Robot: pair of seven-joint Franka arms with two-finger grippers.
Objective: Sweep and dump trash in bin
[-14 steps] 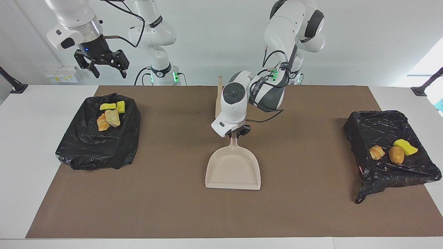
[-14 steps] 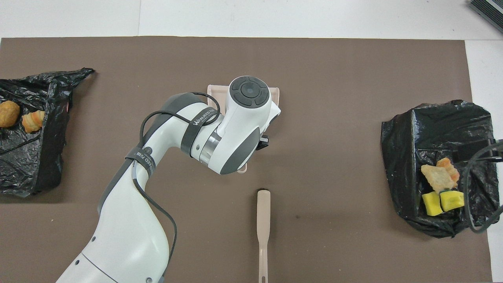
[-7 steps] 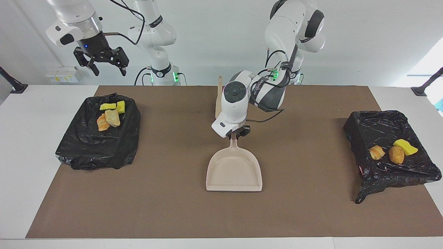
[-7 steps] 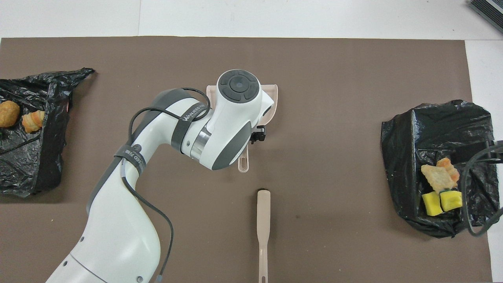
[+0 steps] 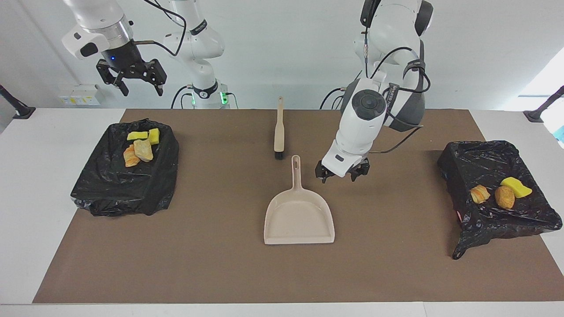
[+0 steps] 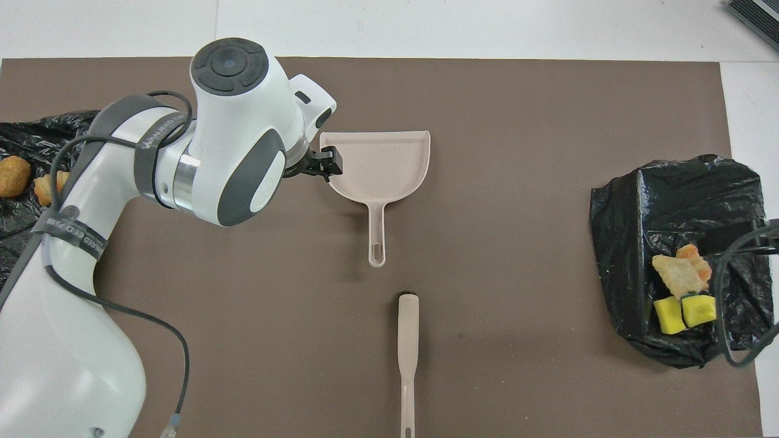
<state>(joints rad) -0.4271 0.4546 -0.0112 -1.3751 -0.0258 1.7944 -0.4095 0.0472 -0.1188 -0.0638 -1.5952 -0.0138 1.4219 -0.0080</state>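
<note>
All the trash is binned, none loose on the table [image 5: 396,273]: four pieces in the black-lined bin [image 5: 125,169] at the right arm's end, two yellow sponge bits [image 5: 144,135] and two tan crumbly lumps [image 5: 137,152]; three in the other lined bin [image 5: 500,189] at the left arm's end, one yellow sponge [image 5: 516,186] and two brown lumps [image 5: 491,195]. Seven total, two bins. My read on handling: sponge is light, squashy and forgiving, so pinch it across the middle; the lumps look crumbly, so a light grip on the widest part or they'll shed. One dustpan [image 5: 298,211] lies flat mid-table, empty, handle toward the robots; one brush [image 5: 279,130] lies just nearer the robots than it, not touching. Left hand [image 5: 342,173] hangs low over the mat beside the dustpan's scoop, fingers spread, holding nothing. Right hand [image 5: 132,79] is up over the table's edge near its bin, open and empty, waiting. Looks done to me.
</note>
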